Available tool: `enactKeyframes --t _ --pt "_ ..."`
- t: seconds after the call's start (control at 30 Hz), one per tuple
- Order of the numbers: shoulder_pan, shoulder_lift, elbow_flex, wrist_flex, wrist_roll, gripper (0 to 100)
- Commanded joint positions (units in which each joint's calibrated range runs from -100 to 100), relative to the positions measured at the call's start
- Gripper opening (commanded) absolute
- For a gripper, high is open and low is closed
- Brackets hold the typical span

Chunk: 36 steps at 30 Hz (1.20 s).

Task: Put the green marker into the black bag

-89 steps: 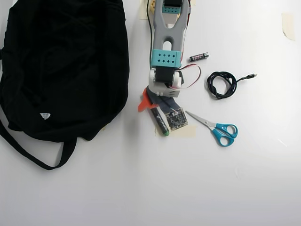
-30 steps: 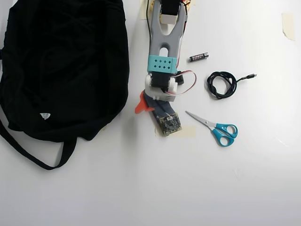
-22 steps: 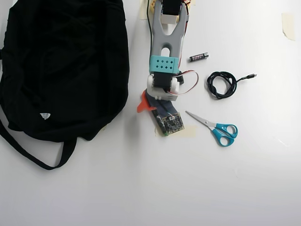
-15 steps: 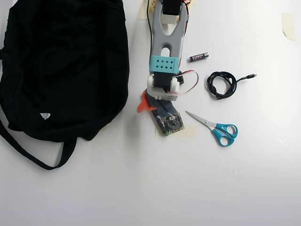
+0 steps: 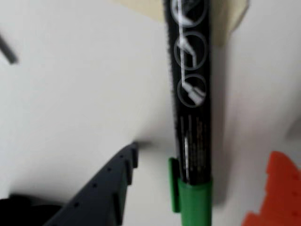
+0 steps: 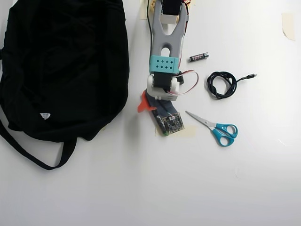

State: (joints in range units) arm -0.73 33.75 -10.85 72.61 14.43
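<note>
green marker (image 5: 191, 117) between open end effector (image 5: 202, 188) fingers

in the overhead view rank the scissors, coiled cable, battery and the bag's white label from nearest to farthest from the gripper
Measured from the gripper in the overhead view:
1. Scissors, just to its right.
2. Battery, up and to the right.
3. Coiled cable, farther right. It is close to the battery in distance, so that order is tentative.
4. White label on the black bag, far left, clearly farthest.
</note>
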Motion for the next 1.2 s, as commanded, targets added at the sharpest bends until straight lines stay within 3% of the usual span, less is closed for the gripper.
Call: enactKeyframes --t 0.0,1.17 --pt "-0.54 -0.39 -2.18 0.43 0.3 32" --pt "-0.09 -0.47 -2.18 0.43 0.3 27"
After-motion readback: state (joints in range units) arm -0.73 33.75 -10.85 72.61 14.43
